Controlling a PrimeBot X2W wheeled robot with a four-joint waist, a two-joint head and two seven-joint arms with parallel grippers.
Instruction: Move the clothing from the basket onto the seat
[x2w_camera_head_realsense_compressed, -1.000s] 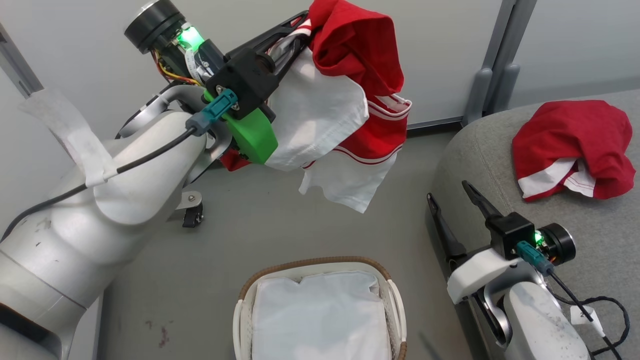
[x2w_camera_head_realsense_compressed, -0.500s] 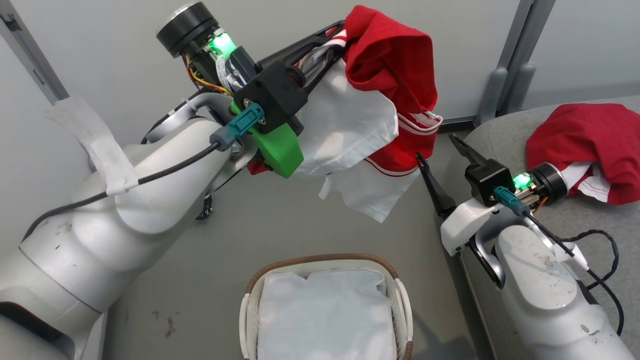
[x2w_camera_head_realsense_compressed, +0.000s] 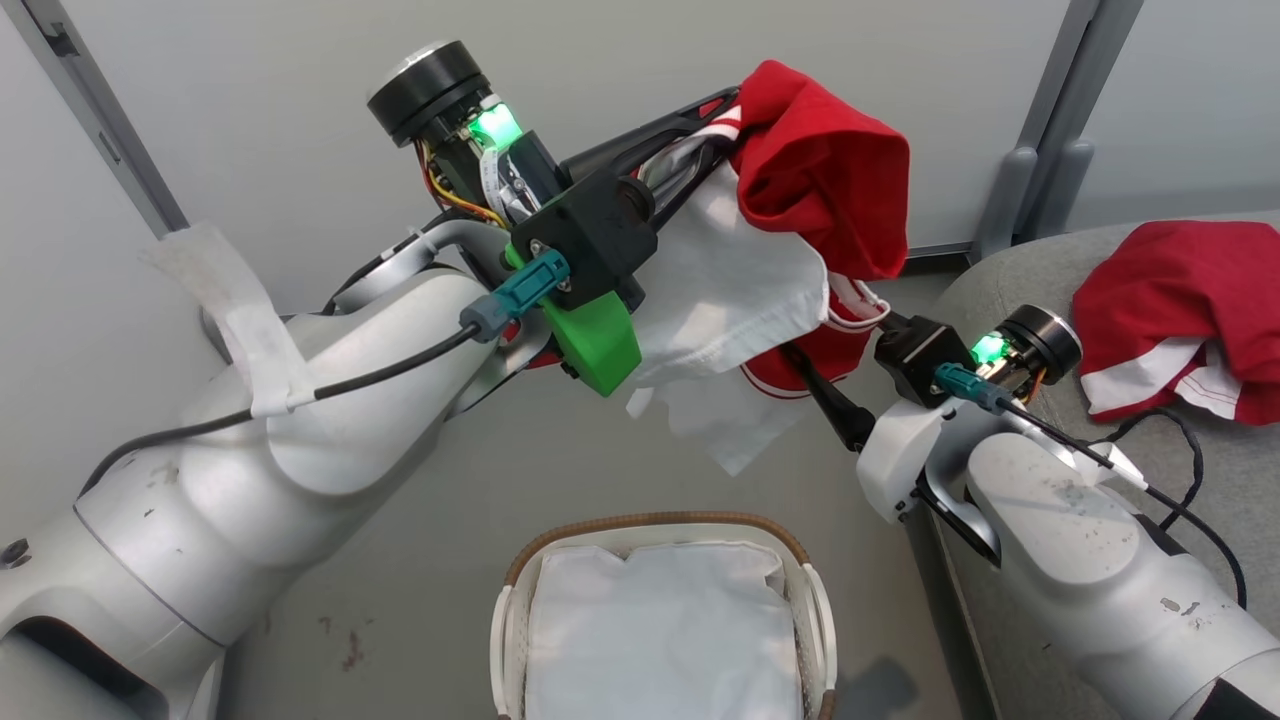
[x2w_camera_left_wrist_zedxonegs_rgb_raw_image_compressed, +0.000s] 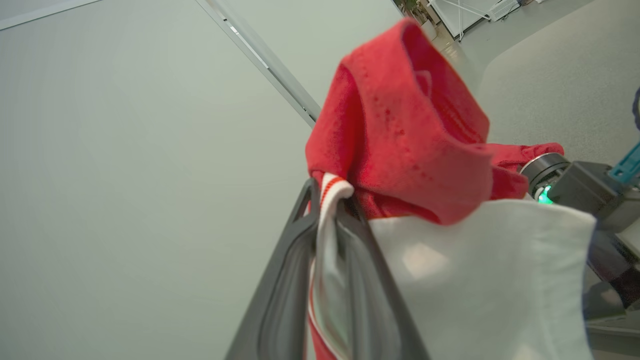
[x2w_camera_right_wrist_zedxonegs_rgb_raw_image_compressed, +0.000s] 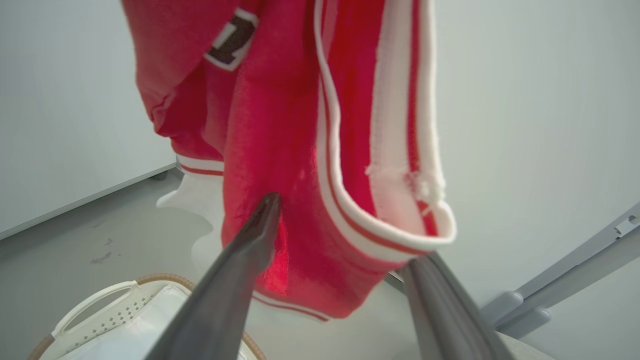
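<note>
My left gripper (x2w_camera_head_realsense_compressed: 725, 108) is raised high and shut on a red garment with white panels (x2w_camera_head_realsense_compressed: 820, 170), which hangs from its fingertips above the floor. The left wrist view shows the white-striped hem pinched between the fingers (x2w_camera_left_wrist_zedxonegs_rgb_raw_image_compressed: 300, 235) and the red cloth (x2w_camera_left_wrist_zedxonegs_rgb_raw_image_compressed: 400, 140) bunched above. My right gripper (x2w_camera_head_realsense_compressed: 830, 338) is open, and the hanging garment's lower part (x2w_camera_right_wrist_zedxonegs_rgb_raw_image_compressed: 280, 125) falls between its spread fingers (x2w_camera_right_wrist_zedxonegs_rgb_raw_image_compressed: 250, 240). A second red garment (x2w_camera_head_realsense_compressed: 1180, 290) lies on the grey seat (x2w_camera_head_realsense_compressed: 1240, 470). The basket (x2w_camera_head_realsense_compressed: 660, 525) stands below, showing its white liner (x2w_camera_head_realsense_compressed: 660, 630).
A pale wall with a grey post (x2w_camera_head_realsense_compressed: 1030, 190) stands behind the arms. The grey floor (x2w_camera_head_realsense_compressed: 400, 580) around the basket has small dark stains. A black cable (x2w_camera_head_realsense_compressed: 1190, 500) loops off my right forearm over the seat's edge. The basket rim (x2w_camera_right_wrist_zedxonegs_rgb_raw_image_compressed: 100, 305) shows below my right fingers.
My right gripper moved from beside the seat, left to the hanging garment's lower part. My left gripper carried the garment a little to the right. The camera shifted slightly.
</note>
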